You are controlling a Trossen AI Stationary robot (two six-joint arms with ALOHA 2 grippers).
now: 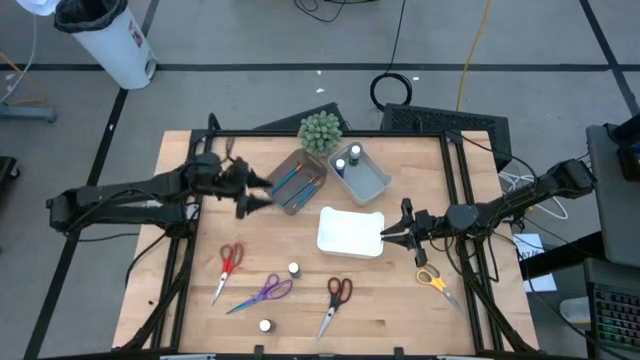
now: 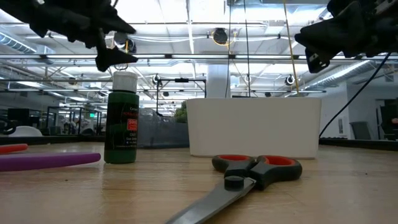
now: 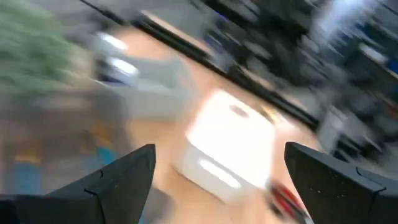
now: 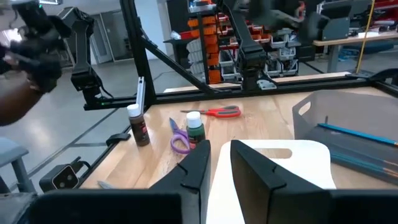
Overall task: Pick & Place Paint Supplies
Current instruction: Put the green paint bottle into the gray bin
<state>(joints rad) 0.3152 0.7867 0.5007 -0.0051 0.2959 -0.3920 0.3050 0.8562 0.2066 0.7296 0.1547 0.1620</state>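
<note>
The right pincer (image 1: 388, 236) hovers at the right edge of the empty white rectangular tray (image 1: 350, 231), its fingers drawn narrow with a slim gap and nothing between them; whether they touch the rim I cannot tell. The left pincer (image 1: 262, 192) hangs wide and empty just beside the brown rectangular tray (image 1: 296, 183). The step in hand looks like fetching the next loose supply, so the right arm would do well to lift clear of the white tray before turning, then widen over the yellow-handled scissors (image 1: 437, 283) lying near it on the wooden surface (image 1: 400, 320) and close on the handles, not the blades. Still out on the surface are the red-handled scissors (image 1: 228, 266), the purple-handled scissors (image 1: 265, 293), the red-and-black-handled scissors (image 1: 336, 300) and two small white-capped dark bottles (image 1: 294, 270). The brown tray holds several thin blue-handled brushes (image 1: 292, 182); the pale blue-grey rectangular tray (image 1: 365, 178) holds two white-capped bottles.
</note>
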